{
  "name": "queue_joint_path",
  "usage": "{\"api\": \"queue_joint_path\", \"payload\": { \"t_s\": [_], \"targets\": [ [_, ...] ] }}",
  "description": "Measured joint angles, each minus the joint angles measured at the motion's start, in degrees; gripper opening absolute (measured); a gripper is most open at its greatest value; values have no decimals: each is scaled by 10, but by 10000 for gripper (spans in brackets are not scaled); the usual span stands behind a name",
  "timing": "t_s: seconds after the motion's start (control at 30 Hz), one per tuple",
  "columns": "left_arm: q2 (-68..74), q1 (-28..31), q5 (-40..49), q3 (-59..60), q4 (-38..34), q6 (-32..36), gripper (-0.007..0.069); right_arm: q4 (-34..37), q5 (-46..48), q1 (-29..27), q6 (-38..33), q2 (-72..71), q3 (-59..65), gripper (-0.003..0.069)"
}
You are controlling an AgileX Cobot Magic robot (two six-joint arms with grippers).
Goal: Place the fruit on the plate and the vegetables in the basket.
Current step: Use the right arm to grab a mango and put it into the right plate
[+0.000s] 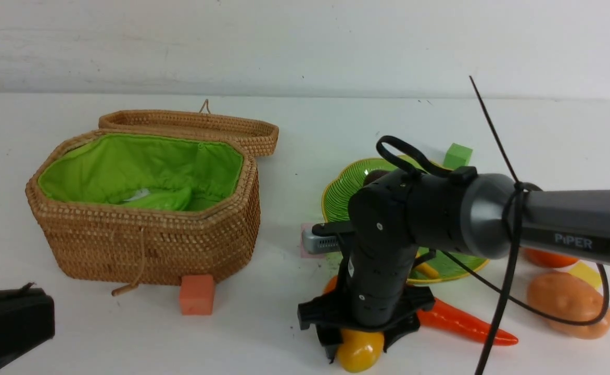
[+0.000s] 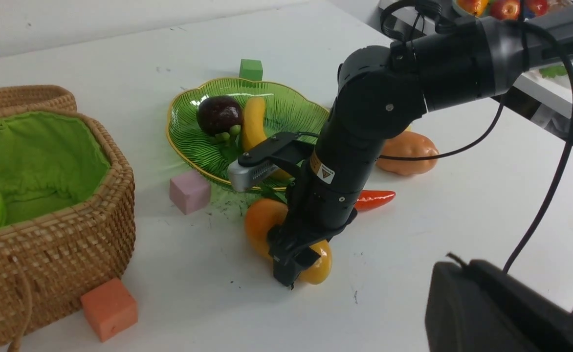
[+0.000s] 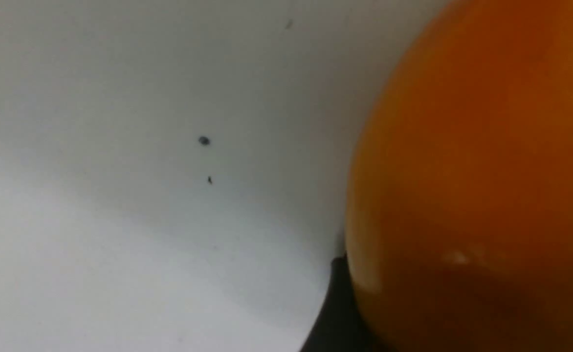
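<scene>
My right gripper (image 1: pixel 359 344) stands straight down at the table's front, its fingers open either side of the orange-yellow mango (image 1: pixel 359 353), which rests on the table (image 2: pixel 262 225) and fills the right wrist view (image 3: pixel 477 186). The green plate (image 2: pixel 286 105) holds the purple mangosteen (image 2: pixel 218 115) and the banana (image 2: pixel 253 122). The carrot (image 1: pixel 461 323) lies just right of the mango. The potato (image 1: pixel 568 302) and the persimmon (image 1: pixel 549 258) sit at the right. The cucumber (image 1: pixel 162 200) lies in the open basket (image 1: pixel 143 239). My left gripper (image 1: pixel 45 315) is shut and empty at the front left.
An orange cube (image 1: pixel 197 294) sits against the basket's front. A pink cube (image 2: pixel 189 191) lies beside the plate, a green cube (image 1: pixel 457 155) behind it, a yellow cube (image 1: pixel 586 273) by the potato. The basket lid (image 1: pixel 190 125) lies open at the back.
</scene>
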Motion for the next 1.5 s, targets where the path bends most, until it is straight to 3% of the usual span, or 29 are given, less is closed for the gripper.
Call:
{"api": "queue_joint_path", "payload": {
  "t_s": [0.53,0.8,0.93,1.07,1.23,1.5],
  "targets": [
    [0,0,8,0,0,0,-13,17,6,0,-17,-3,0,561],
    [0,0,10,0,0,0,-10,30,65,14,-27,-106,-35,561],
    [0,0,-16,0,0,4,-10,-6,58,-23,-29,-142,-81,561],
    [0,0,-33,0,0,13,-9,-34,29,-109,-29,-142,-112,561],
    [0,0,-47,0,0,15,-7,-39,0,-178,-31,-102,-113,560],
    [0,0,-56,0,0,15,-6,-44,-19,-215,-31,-52,-113,560]
  ]
}}
